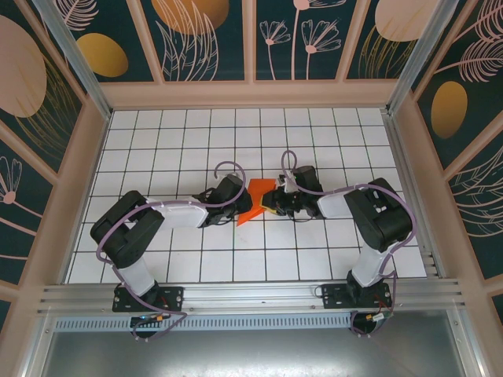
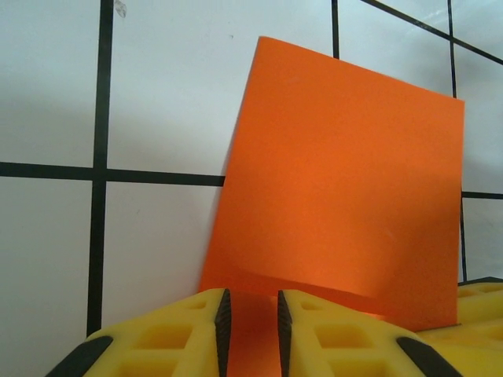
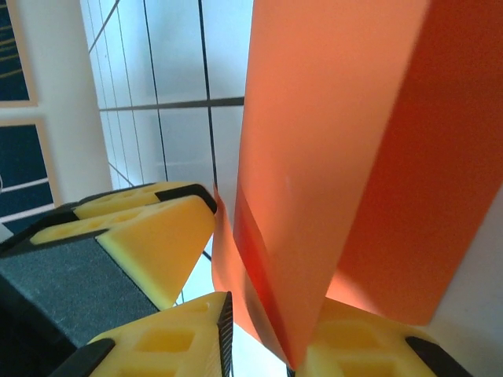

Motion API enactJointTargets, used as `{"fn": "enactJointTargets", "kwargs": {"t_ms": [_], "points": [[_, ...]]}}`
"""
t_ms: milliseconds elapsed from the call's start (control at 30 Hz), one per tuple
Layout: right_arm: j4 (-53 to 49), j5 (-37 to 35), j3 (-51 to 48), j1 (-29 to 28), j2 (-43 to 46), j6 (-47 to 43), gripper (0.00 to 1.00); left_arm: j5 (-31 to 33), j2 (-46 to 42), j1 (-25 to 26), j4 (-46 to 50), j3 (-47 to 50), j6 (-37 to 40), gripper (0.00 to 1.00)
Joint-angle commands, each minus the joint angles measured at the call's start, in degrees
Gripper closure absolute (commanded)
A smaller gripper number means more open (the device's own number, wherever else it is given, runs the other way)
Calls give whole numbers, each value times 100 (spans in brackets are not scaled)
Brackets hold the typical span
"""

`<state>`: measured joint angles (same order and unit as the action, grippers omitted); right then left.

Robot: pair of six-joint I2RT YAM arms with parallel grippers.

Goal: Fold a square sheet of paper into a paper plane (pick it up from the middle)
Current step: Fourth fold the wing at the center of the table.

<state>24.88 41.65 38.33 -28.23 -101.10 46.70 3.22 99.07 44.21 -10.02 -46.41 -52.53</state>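
The sheet of paper (image 1: pixel 255 203) is sitting near the middle of the white tiled table (image 1: pixel 196 259), caught between the two arms, which are reaching in toward each other from either side. From above, it is showing as a folded orange shape, with a brighter upper part and a darker part tapering to a point toward the near edge. The left gripper (image 1: pixel 238 206) is coming at it from the left, and the right gripper (image 1: pixel 275 203) is meeting it from the right, both right up against the paper. In the left wrist view, the left gripper (image 2: pixel 251 306) is open over the near part of the paper (image 2: pixel 338 188) with its jaws narrow; a strip of orange is filling the slim gap between the yellow fingers (image 2: pixel 157 345), and the flat face of the sheet is rising beyond them. In the right wrist view, the right gripper (image 3: pixel 263 310) is also standing narrow, its yellow fingers (image 3: pixel 173 338) closing on a folded edge of the paper (image 3: pixel 330 141), whose two layers are spreading apart in a V away from the fingers.
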Motion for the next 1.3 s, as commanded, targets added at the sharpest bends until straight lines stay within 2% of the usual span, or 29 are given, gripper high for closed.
{"fn": "enactJointTargets", "kwargs": {"t_ms": [0,67,167,333,467,567,767,1000,1100,1267], "points": [[450,-242,-34,-27,28,323,74,195,-54,17,1,23,92,73],[599,-260,-87,-25,5,496,77,217,-197,18,-35,66,100,70],[640,-334,-127,-25,16,669,87,271,-387,9,-117,160,119,64],[241,-679,-141,-30,323,852,96,149,-983,13,-614,548,359,46],[-267,-1019,-66,-31,749,1005,97,-58,-1498,17,-1073,967,764,30],[-810,-1414,55,-35,1150,1001,98,-450,-1793,20,-1320,1122,1280,20],[-1807,-2044,428,-27,1791,929,98,-478,-2323,22,-1834,1347,1746,2],[-2556,-2443,822,-38,1748,1019,97,-514,-2492,36,-2777,1741,2329,2],[-2436,-2344,771,-21,1550,1358,98,-657,-2354,35,-3183,1859,2681,2],[-2200,-2110,736,-1,1144,1822,99,-554,-1697,102,-3475,1739,3380,5]]}}
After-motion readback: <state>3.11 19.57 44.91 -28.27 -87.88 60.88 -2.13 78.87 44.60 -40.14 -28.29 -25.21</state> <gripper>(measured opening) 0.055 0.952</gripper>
